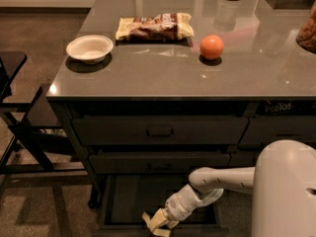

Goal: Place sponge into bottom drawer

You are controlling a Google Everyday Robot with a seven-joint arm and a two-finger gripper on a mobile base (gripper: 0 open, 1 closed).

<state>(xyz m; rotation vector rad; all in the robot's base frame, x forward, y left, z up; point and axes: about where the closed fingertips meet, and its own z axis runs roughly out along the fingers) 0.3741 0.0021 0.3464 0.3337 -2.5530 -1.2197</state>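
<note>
Worktop (163, 78) was glossy, reflective. Crinkled, shiny snack bag (154, 26). Matt bowl (90, 48). Smooth pale plastic gripper (158, 221) hung at front edge of bottom drawer (126, 196), its floor matt dark.

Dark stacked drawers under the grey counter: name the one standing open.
The lowest dark tray-like drawer, pulled out; the handled top drawer and middle drawer sit shut. The white arm's tool hangs over its front edge.

Smooth white arm (222, 179), rounded bulky shell (284, 191), segmented white wrist (185, 205); jaws low over bottom drawer (123, 201)
</note>
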